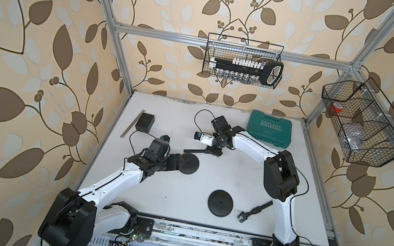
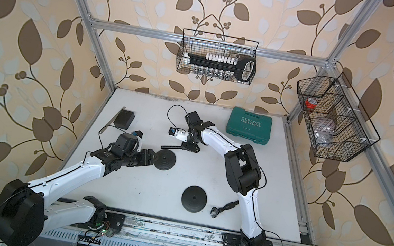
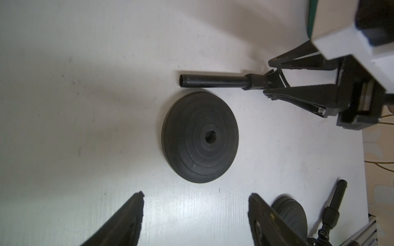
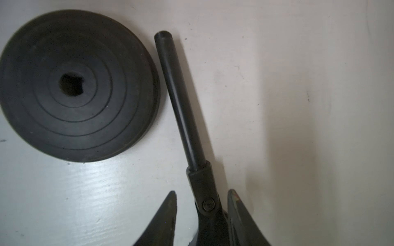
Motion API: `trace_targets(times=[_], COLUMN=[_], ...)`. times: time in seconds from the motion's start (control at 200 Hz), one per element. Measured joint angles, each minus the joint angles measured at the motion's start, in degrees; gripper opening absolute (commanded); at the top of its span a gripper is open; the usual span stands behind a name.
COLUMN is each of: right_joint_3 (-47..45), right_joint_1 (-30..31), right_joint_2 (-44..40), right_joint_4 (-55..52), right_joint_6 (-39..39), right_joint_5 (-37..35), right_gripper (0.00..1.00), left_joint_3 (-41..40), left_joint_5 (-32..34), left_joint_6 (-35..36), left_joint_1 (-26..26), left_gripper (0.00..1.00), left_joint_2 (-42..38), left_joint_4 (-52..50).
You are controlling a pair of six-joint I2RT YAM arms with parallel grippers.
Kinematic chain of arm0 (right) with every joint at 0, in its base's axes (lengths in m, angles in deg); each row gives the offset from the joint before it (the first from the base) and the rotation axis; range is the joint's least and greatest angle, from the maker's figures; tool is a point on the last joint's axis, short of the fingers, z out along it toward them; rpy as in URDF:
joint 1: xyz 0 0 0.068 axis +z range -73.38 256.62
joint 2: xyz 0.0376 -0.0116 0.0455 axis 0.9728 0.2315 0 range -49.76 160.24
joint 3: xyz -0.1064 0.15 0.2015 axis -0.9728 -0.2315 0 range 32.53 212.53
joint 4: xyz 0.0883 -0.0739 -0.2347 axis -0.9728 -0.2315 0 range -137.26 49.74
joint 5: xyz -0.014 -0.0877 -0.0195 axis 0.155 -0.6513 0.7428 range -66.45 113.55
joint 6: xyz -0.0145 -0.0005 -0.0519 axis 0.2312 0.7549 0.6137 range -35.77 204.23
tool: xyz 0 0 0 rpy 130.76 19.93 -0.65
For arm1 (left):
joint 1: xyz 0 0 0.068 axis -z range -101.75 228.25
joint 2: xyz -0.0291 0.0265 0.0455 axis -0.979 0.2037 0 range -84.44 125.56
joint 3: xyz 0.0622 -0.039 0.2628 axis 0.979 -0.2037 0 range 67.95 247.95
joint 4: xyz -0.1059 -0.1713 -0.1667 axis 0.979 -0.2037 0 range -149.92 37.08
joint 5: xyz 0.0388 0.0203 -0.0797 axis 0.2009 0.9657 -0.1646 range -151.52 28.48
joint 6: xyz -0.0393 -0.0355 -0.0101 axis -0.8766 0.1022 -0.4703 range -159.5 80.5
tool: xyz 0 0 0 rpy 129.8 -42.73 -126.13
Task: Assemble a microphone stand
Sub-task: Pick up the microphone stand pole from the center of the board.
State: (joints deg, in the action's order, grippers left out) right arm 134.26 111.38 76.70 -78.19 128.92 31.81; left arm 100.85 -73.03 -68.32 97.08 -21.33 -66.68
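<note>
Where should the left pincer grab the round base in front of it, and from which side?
Probably across its rim, coming from the left pincer side: the round base lies flat, wider than the open jaws, and the pole crowds its far edge.

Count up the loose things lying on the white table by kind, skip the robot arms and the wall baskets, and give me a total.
Round black bases: 2
Poles with a clip end: 2
Green case: 1
Black box: 1
Metal ruler: 1
Total: 7
</note>
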Motion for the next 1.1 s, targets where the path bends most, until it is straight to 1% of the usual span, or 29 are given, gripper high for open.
trace_targets(times=[0.21,0.38,0.61,0.75,0.86,0.995,1.1], right_joint_3=[3.4,4.7,4.7,4.7,4.7,4.7,4.7], right_joint_1=[0.1,0.5,1.0,1.1,1.1,1.1,1.1], right_joint_2=[3.4,5.0,5.0,5.0,5.1,5.2,5.7], right_joint_4=[-2.8,-3.7,-4.5,-4.5,-4.5,-4.5,-4.4], right_joint_6=[2.5,4.4,7.1,8.6,9.7,10.8,11.6], right_joint_5=[-1.9,-3.1,-4.1,-4.5,-4.9,-4.9,-4.9], right_gripper=[0.4,0.37,0.31,0.32,0.3,0.34,0.31], left_joint_3=[-1.0,-1.3,-1.3,-1.3,-1.3,-1.3,-1.3], left_joint_5=[0.0,0.0,0.2,0.2,0.2,0.2,0.3], left_joint_6=[0.0,-0.1,-0.2,-0.5,-1.0,-1.6,-1.9], left_joint_1=[0.0,0.0,0.0,0.0,0.0,0.0,0.0], left_gripper=[0.78,0.79,0.8,0.81,0.81,0.81,0.81], left_joint_2=[-0.1,-0.1,-0.2,-0.2,-0.2,-0.2,-0.4], left_joint_4=[0.0,-0.1,-0.1,0.0,0.0,0.0,-0.1])
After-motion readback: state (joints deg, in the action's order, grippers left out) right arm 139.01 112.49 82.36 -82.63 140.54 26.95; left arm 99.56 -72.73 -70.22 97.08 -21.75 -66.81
